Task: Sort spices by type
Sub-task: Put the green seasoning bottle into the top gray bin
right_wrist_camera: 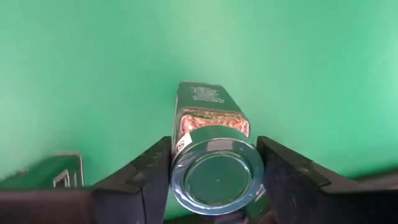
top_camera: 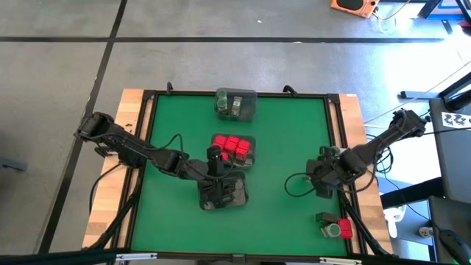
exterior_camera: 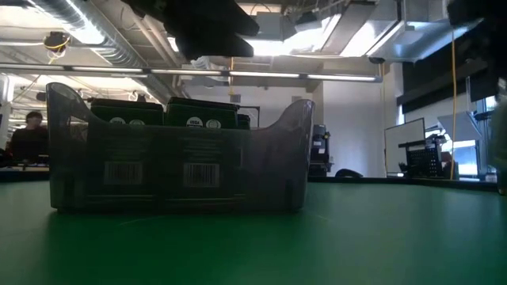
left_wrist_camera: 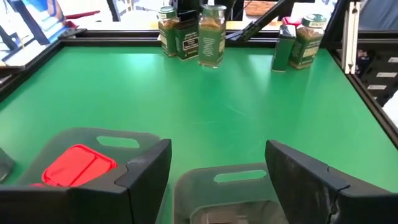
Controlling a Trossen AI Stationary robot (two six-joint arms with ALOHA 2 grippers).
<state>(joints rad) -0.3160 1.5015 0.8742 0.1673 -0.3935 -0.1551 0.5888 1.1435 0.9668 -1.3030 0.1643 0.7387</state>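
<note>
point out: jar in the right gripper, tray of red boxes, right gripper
jar (right_wrist_camera: 214, 180): right wrist view, round lid.
tray of red boxes (top_camera: 251, 140): high view, clear corner rim.
right gripper (right_wrist_camera: 214, 163): right wrist view, midway between fingertips, closed around the jar.

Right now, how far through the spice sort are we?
Mostly done, it looks: red-lidded containers fill the middle tray, dark ones the near tray under the open left claw, and jars sit in the far tray. In hand: the right claw grips a round-lidded jar lying on the mat. Left: that jar, plus a few containers near the right corner.
</note>
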